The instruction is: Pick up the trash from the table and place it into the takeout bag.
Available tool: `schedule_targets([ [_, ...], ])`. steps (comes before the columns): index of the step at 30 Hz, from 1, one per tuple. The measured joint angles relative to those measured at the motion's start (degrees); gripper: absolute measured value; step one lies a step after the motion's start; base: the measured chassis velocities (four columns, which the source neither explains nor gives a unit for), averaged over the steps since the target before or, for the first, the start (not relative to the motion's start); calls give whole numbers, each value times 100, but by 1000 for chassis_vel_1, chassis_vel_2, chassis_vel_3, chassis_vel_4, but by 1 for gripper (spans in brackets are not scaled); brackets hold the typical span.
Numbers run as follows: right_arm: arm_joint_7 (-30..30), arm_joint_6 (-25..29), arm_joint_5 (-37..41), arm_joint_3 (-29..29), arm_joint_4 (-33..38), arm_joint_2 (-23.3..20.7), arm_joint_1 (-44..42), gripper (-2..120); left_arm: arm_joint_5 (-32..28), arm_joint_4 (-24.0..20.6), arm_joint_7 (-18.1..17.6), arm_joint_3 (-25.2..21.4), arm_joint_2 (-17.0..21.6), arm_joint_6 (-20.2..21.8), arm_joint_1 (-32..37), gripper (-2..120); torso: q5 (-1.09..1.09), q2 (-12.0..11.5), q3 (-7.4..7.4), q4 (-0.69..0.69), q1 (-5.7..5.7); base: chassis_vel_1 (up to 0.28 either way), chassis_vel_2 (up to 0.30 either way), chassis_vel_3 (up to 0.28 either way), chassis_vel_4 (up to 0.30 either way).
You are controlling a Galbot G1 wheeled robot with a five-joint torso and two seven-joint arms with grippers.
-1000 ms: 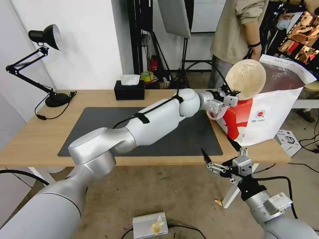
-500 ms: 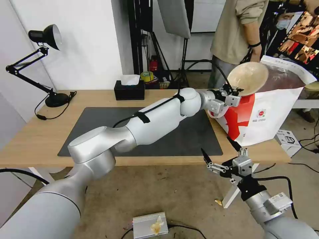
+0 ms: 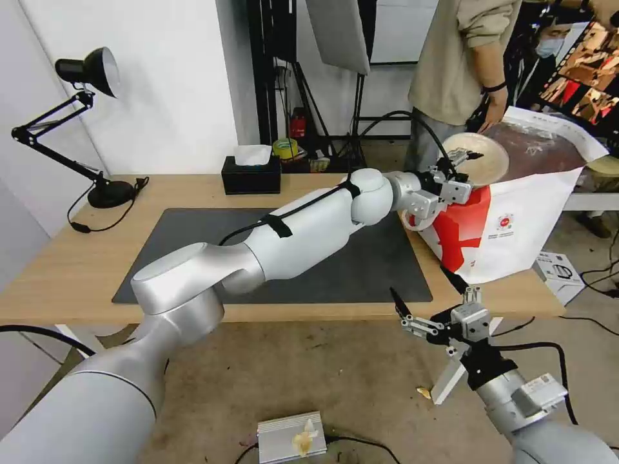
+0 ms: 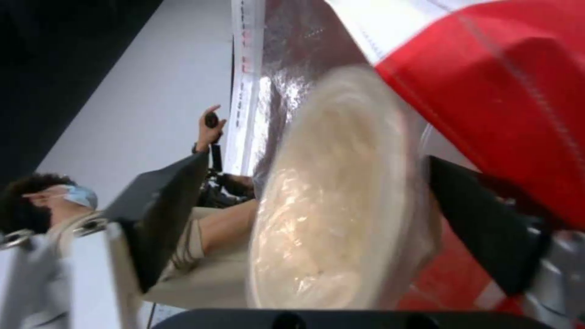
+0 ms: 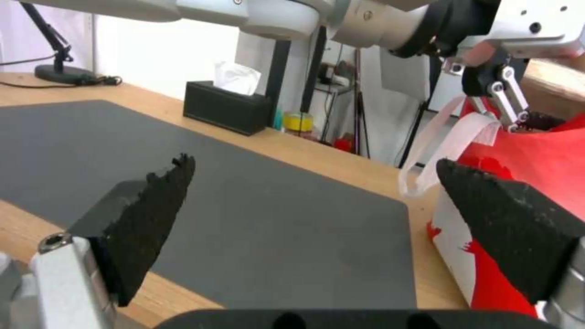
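Note:
The beige shallow bowl [image 3: 482, 160] lies tilted in the mouth of the red-and-white takeout bag [image 3: 529, 212], which stands at the right end of the table [image 3: 77, 270]. My left gripper [image 3: 465, 155] reaches over the bag's near rim and is open. In the left wrist view the bowl [image 4: 329, 214] sits loose between the spread fingers [image 4: 164, 210], against the foil lining and red wall of the bag [image 4: 512, 91]. My right gripper [image 3: 429, 303] hangs open and empty in front of the table's front edge, facing the bag [image 5: 530, 151].
A dark grey mat [image 3: 193, 245] covers the table's middle. At the back edge stand a black tissue box [image 3: 251, 174] and a desk lamp [image 3: 97, 187]. A small white box [image 3: 560, 270] lies on the floor to the right. A person stands behind the bag.
The bowl went from upright above the bag's rim to tilted flat and lower in its mouth. The left gripper has opened. The right arm has not moved.

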Motion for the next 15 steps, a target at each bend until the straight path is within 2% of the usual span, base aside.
schedule_targets([
  [15, 0, 0, 0, 0, 0, 0, 0, 100, 3, -124, -303, -14, -2, -6, -106, 100, 0, 0, 0, 0, 0, 0, 0, 0, 0],
])
